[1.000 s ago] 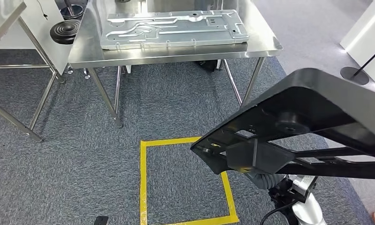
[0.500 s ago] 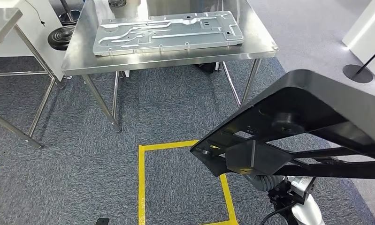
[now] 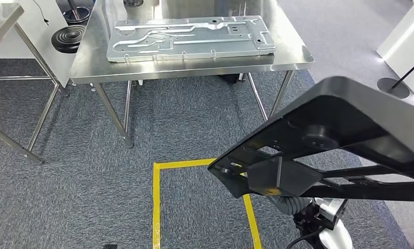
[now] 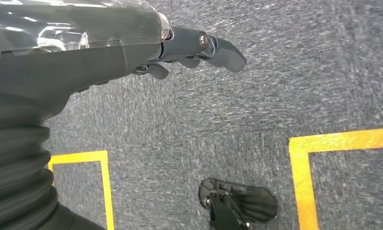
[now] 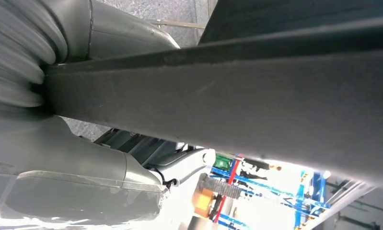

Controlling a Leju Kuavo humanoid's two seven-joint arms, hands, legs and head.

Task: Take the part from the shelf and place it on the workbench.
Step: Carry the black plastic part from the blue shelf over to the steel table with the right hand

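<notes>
A large black frame-shaped part point(image 3: 339, 135) fills the right of the head view, held up over the carpet. My right hand point(image 3: 290, 199) grips it from below, mostly hidden under it. In the right wrist view the part's black bar point(image 5: 256, 105) crosses right in front of my right hand point(image 5: 74, 163). The steel workbench point(image 3: 293, 52) stands ahead, apart from the part, with a silver stamped metal plate point(image 3: 189, 36) lying on it. My left hand point(image 4: 132, 52) hangs over the carpet with its fingers point(image 4: 218, 45) stretched out, holding nothing.
A yellow tape square point(image 3: 155, 202) marks the carpet in front of the workbench. A second steel table point(image 3: 0, 21) stands at the left, with a black round object point(image 3: 67, 39) beside it. A black stand base point(image 3: 391, 83) sits on the floor at the right.
The whole picture has shifted slightly, so the camera has moved; the workbench and tape square sit a little lower in it. The black part stays in my right hand.
</notes>
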